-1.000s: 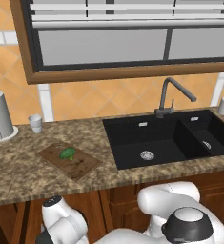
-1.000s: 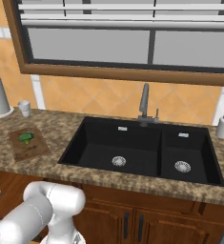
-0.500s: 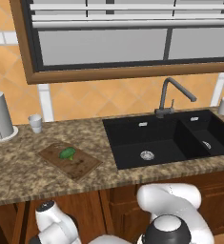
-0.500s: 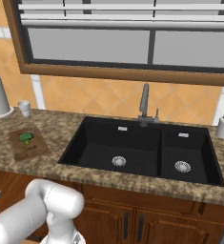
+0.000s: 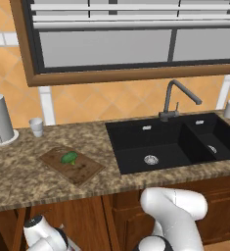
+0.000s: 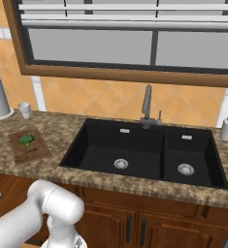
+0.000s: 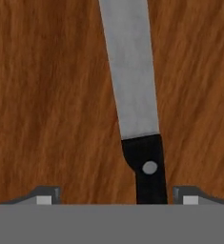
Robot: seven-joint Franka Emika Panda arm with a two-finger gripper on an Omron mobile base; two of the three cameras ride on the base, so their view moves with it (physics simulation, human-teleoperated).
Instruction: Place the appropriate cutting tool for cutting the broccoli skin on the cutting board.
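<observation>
wide-spread gripper (image 7: 114, 196) straddles the knife (image 7: 135, 102) handle.

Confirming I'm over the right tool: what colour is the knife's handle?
Black, with a small silver rivet; the knife shows best in the hand view, lying on brown wood grain.

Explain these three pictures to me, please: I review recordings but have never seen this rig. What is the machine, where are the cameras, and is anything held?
This is a rendered kitchen with a white robot arm on a driving base. Two cameras ride behind it, left and right, looking over a speckled stone counter. On it lies a brown wooden cutting board with a small green broccoli floret. The third camera sits on the hand: its two dark finger tips stand apart on either side of a black-handled knife with a narrow silver blade, lying on a wooden surface. Nothing is gripped.
</observation>
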